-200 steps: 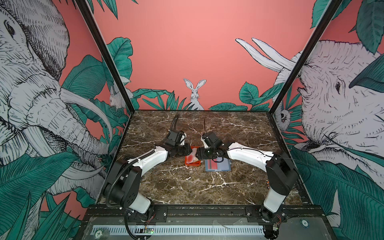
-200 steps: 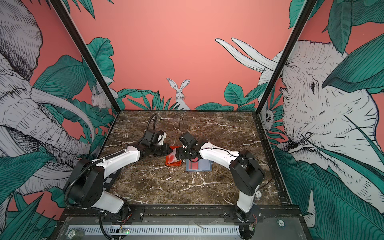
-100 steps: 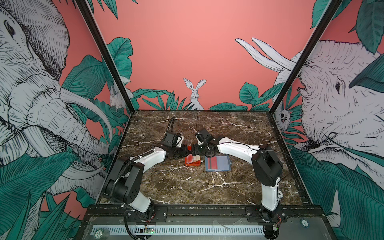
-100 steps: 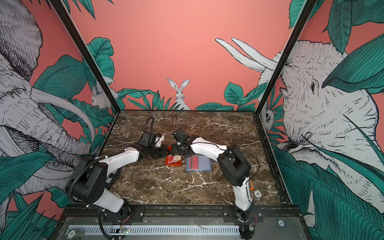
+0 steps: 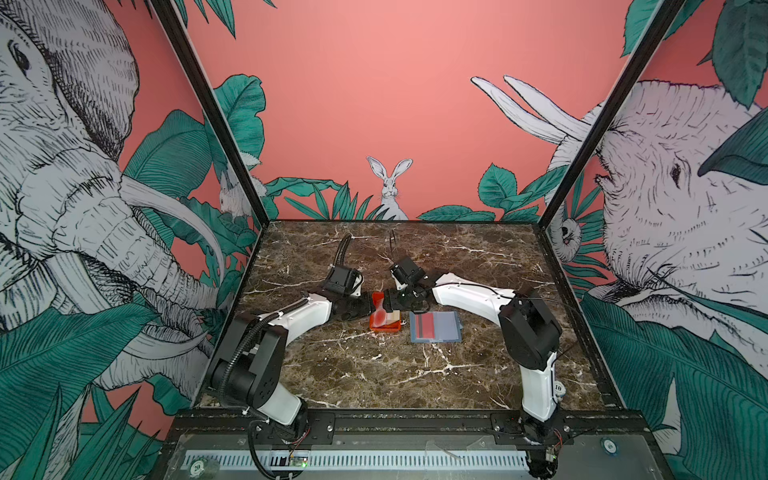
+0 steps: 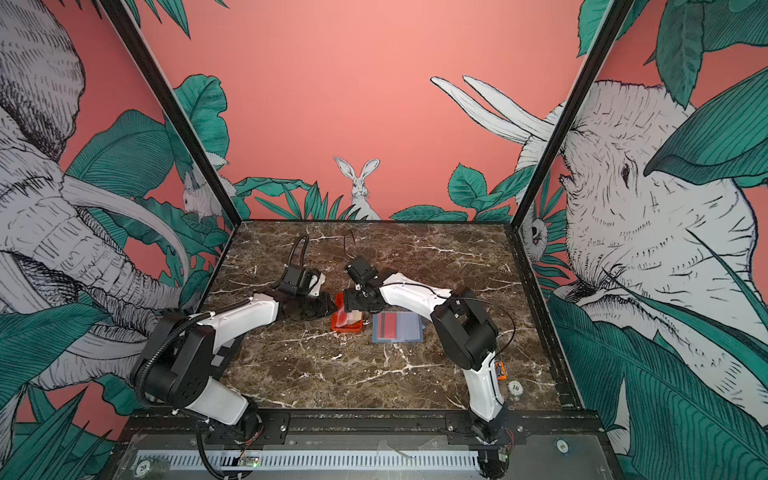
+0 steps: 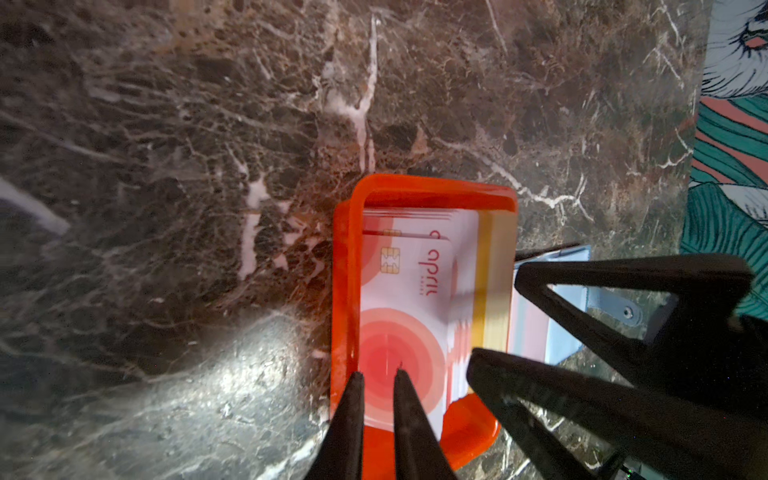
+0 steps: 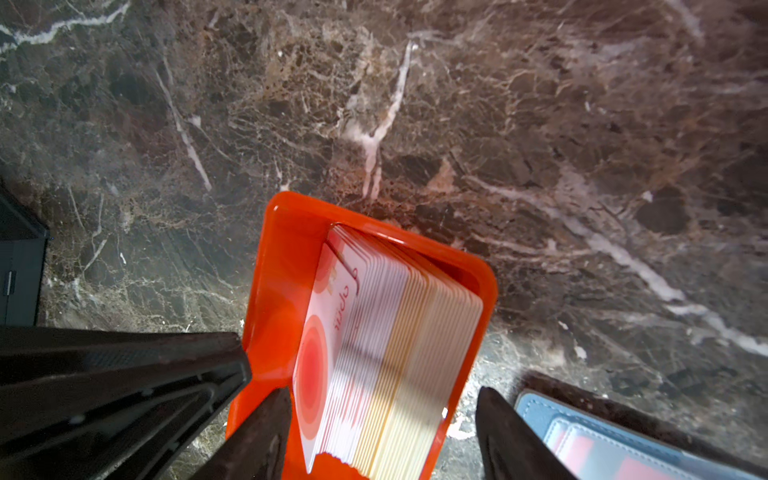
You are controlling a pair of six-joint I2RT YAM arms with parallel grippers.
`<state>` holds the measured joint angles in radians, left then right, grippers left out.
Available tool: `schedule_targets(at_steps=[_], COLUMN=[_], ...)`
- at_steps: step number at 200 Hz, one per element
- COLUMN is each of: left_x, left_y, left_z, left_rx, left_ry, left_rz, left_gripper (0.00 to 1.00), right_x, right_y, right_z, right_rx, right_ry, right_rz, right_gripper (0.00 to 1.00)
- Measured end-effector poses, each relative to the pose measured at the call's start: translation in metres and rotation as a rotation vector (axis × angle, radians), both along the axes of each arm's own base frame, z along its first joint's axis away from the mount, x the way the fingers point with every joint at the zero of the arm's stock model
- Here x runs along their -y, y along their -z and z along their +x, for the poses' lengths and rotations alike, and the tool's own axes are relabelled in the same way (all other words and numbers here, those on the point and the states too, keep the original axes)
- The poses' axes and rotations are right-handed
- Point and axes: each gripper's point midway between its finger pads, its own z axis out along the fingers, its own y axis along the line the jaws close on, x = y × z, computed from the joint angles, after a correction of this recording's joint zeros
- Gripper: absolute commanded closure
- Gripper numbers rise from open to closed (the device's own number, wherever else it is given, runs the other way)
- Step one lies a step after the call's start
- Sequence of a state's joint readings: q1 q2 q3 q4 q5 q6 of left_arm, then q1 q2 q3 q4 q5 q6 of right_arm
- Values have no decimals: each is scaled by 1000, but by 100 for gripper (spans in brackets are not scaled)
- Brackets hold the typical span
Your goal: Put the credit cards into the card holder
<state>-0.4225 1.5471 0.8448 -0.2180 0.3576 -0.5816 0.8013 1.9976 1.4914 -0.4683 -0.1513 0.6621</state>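
**A:** Where are the cards [image 5: 392,318]?

**B:** They stand on edge in a stack inside the orange tray [image 5: 384,329], near the middle of the marble table [image 5: 374,374]. The front card [image 7: 409,291] leans a little apart from the rest. Its face with the pink circle shows in the left wrist view.

**A:** And the wallet [image 5: 445,326]?

**B:** It lies open and flat on the table just beside the tray, on the right arm's side, with a strip of marble between them. A red card [image 5: 424,325] sits in the sleeve of the half nearer the tray.

**A:** What about the right gripper [image 8: 382,390]?

**B:** Its jaws are spread wide across the tray. One finger [image 8: 270,419] is at the face of the front card. The other is outside the tray, between it and the wallet. They grip nothing.

**A:** And the left gripper [image 7: 378,374]?

**B:** It meets the tray from the left side. Its two fingers stand close together with a thin slit between them, one over the tray wall and one over the front card. Whether they pinch anything I cannot tell, since the angle is poor.
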Motion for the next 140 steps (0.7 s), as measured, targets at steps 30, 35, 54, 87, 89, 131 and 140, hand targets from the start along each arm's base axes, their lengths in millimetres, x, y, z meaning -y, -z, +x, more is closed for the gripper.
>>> schedule_targets(at_steps=[30,35,54,87,89,131,140], left_x=[4,4,6,12,12,16,15], left_y=[0,0,-1,-2,-2,0,1], left_z=[1,1,-1,-4,-5,-11,-11], left_rx=[-2,-3,-10,-29,-31,-53,-55], left_ry=[10,11,16,21,21,23,22], left_rz=[-18,-20,-31,-78,-79,-95,-92], left_gripper=[81,81,80,80,80,79,80], right_x=[-5,-5,-7,-12,-12,-26,-29], right_y=[6,7,13,14,14,3,3], right_z=[3,4,4,6,6,12,13], right_rx=[-12,-14,-24,-22,-21,2,2], right_ry=[-10,-11,-22,-39,-39,-77,-91], right_rz=[17,18,18,25,26,65,73], right_gripper=[31,31,32,35,35,37,36])
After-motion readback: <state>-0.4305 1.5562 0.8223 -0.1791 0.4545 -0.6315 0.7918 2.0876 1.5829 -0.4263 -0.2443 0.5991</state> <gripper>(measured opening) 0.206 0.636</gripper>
